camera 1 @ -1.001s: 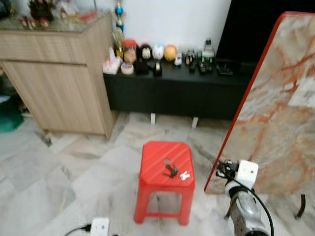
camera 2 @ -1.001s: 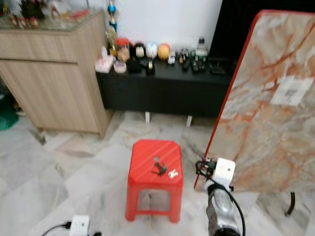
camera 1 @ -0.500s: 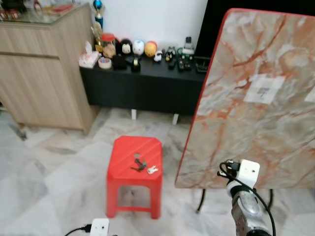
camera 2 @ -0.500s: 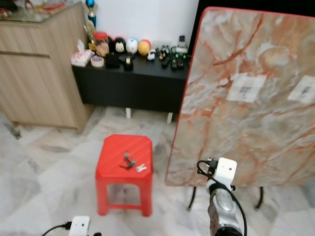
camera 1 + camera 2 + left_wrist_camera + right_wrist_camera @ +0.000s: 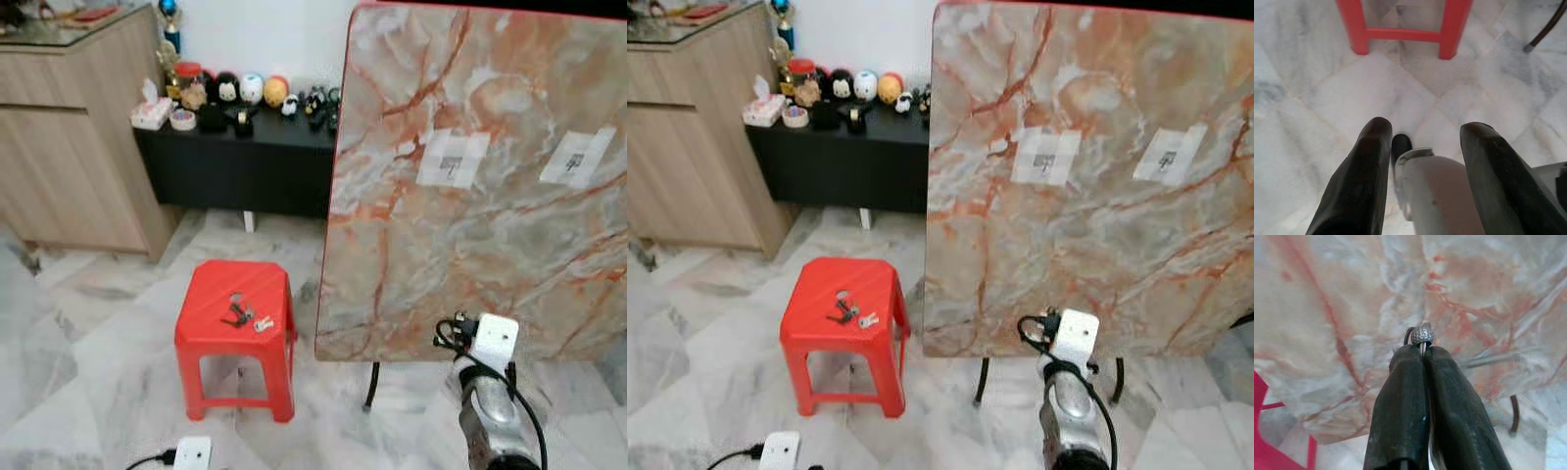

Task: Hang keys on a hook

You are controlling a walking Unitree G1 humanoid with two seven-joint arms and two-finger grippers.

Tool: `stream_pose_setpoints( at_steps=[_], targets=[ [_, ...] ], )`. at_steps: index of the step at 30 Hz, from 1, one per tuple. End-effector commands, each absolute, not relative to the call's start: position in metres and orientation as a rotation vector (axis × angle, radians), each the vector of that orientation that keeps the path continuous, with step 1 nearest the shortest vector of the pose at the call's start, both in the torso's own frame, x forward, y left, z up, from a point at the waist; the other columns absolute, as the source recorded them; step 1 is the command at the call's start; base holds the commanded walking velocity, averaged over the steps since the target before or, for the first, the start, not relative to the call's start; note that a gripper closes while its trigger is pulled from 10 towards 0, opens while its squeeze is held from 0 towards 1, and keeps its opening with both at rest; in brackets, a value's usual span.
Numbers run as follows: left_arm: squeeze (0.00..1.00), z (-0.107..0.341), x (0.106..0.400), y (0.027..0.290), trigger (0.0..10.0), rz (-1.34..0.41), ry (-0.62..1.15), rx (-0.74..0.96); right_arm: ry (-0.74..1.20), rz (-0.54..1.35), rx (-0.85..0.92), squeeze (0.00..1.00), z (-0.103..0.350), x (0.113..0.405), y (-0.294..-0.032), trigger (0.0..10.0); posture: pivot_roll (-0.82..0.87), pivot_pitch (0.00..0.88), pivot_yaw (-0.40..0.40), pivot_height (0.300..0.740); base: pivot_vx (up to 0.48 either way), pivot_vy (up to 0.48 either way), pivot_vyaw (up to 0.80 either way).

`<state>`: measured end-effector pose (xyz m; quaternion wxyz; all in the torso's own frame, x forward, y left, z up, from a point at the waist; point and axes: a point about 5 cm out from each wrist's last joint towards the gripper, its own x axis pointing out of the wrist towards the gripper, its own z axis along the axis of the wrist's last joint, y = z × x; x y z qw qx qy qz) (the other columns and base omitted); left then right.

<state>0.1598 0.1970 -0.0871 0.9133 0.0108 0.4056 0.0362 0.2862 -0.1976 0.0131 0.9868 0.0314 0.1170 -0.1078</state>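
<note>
Red plastic stool [image 5: 235,313] carries the keys [image 5: 241,314] near its top's middle, ungrasped, so pickup and hanging remain; in its wrist view the left pincer [image 5: 1425,147] gapes wide over floor, while the right pincer [image 5: 1421,355] pinches a small metal ring [image 5: 1421,335].

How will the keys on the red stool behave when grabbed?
The keys look like a loose bunch of small pieces, so probably floppy, dangling from a pinch. They lie flat on the plastic top of the red stool, so a push would likely slide them, not roll.
</note>
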Motion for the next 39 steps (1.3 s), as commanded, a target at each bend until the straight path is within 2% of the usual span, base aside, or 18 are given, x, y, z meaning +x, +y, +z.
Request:
stream_pose_setpoints(
  at_steps=[1, 9, 24, 39],
  targets=[
    [0.00, -0.088, 0.155, 0.201, 10.0, 0.077, 0.841, 0.029, 0.122, -0.216, -0.006, 0.00, 0.035, 0.299, -0.200, 10.0, 0.08, 0.000, -0.084, 0.740, 0.000, 0.000, 0.00],
    [0.00, -0.089, 0.151, 0.203, 10.0, 0.082, 0.852, 0.022, 0.062, -0.213, -0.030, 0.00, 0.047, 0.307, -0.201, 10.0, 0.08, 0.000, -0.083, 0.740, 0.000, 0.000, 0.00],
    [0.00, -0.089, 0.155, 0.203, 10.0, 0.088, 0.861, 0.004, 0.067, -0.191, -0.030, 0.00, 0.045, 0.306, -0.192, 10.0, 0.08, 0.000, -0.075, 0.740, 0.000, 0.000, 0.00],
    [0.00, -0.091, 0.149, 0.203, 10.0, 0.087, 0.886, 0.000, 0.057, -0.178, -0.025, 0.00, 0.047, 0.309, -0.189, 10.0, 0.09, 0.000, -0.079, 0.740, 0.275, 0.000, 0.00]
  ],
)
